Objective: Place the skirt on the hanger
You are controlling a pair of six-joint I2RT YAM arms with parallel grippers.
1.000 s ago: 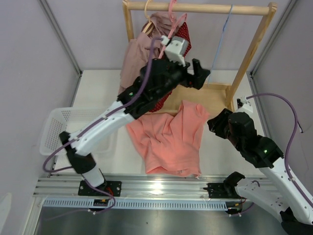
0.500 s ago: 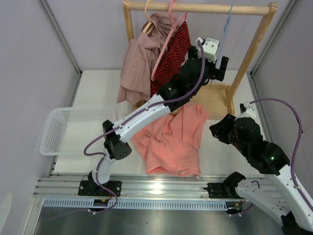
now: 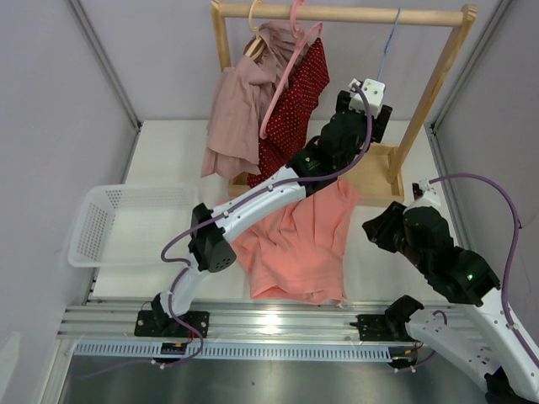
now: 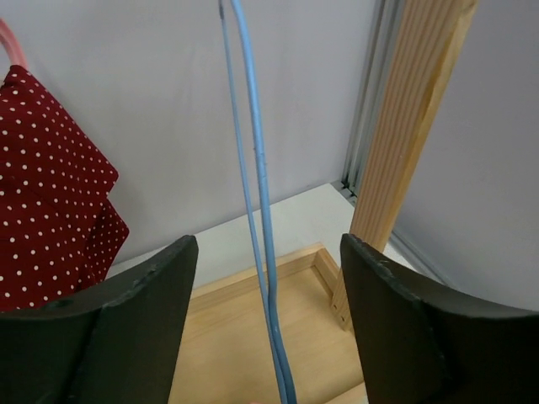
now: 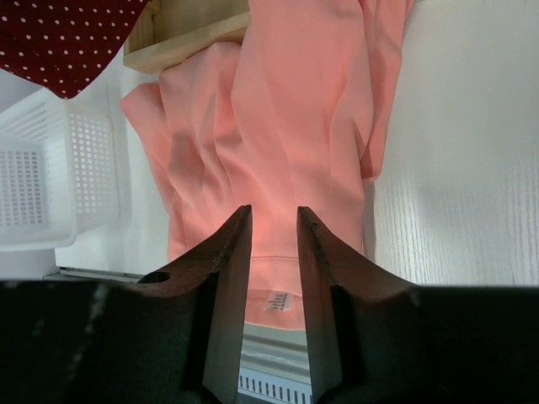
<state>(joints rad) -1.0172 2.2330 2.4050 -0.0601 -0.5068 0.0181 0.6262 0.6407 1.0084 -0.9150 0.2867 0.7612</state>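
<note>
Reach for the hanger (image 3: 389,42) while the skirt (image 3: 295,244) lies loose

Top external view: the left end effector (image 3: 364,114) is raised to the wooden rack (image 3: 337,14), level with the thin light-blue hanger that hangs from the rail by a slim hook. The salmon-pink skirt lies rumpled on the white surface (image 3: 168,151), its far edge against the rack's base and part of it under the left arm. The right end effector (image 3: 375,231) hovers just beside the skirt's right edge.

Left wrist view: the jaws stand wide apart with the hanger's two blue wires running down between them. The wires touch neither jaw, so nothing is gripped. The wire is smooth, round and very slim. When the jaws close it could roll out of the pinch or swing away on its hook. A pull off-line might snag the hook on the rail, or brush the dark red dotted garment (image 4: 50,194) hanging nearby.

Right wrist view: the fingers are nearly together, leaving a narrow empty gap above the cloth. The fabric is soft, matte and pleated, with a white label (image 5: 282,301) at its near edge. With so little gap the jaws would likely nip a single fold or only push the cloth along. Cloth this limp may slide off the slick hanger
</note>
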